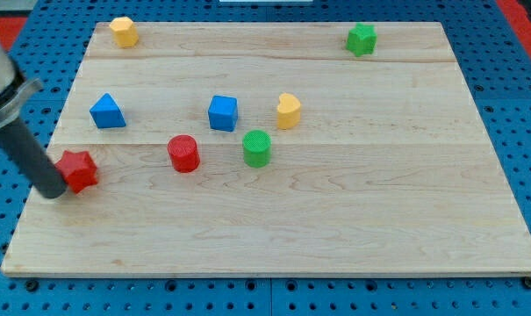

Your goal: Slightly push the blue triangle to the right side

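Camera view, one board [335, 228]. Blue triangle [107, 111]: view's left, apart from other blocks. My tip [53, 192]: touching the red star block [78, 169] on its left, below the triangle; a plain rod, no jaws to report. Centre: blue cube [222, 113], yellow heart [288, 111], red cylinder [184, 153], green cylinder [257, 147]. Top: yellow block [123, 32], green block [362, 39].
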Controlling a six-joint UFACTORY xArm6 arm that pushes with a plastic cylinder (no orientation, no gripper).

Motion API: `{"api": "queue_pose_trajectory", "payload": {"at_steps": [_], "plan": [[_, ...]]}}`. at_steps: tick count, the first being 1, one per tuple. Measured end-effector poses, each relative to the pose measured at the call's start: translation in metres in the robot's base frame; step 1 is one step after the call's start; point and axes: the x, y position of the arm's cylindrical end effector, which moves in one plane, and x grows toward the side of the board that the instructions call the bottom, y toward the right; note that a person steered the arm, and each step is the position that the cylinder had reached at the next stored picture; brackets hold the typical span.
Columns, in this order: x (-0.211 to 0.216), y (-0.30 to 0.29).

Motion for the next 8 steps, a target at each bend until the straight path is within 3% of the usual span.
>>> {"api": "queue_pose_trajectory", "payload": {"at_steps": [2, 3, 4, 5, 6, 8], "plan": [[-0.049, 0.026], [-0.052, 0.01], [-0.03, -0.044], [-0.054, -0.056], [-0.094, -0.03], [-0.112, 0.01]]}}
